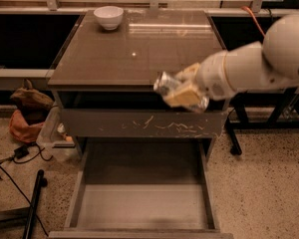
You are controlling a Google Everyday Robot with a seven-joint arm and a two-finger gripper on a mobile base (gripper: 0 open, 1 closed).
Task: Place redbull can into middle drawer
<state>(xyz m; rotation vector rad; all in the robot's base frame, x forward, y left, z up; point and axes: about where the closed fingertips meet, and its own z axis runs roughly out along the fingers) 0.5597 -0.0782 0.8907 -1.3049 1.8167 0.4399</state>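
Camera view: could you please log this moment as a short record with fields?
pincer: shut on the redbull can, in the air by the cabinet top's front edge, right of centre
redbull can: tilted, off every surface
middle drawer: pulled open, can not yet inside
scratched drawer front: closed, above it
white bowl: back left of the cabinet top

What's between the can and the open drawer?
Camera view: only the scratched drawer front. The end effector holds the can just above it; the open drawer lies below.
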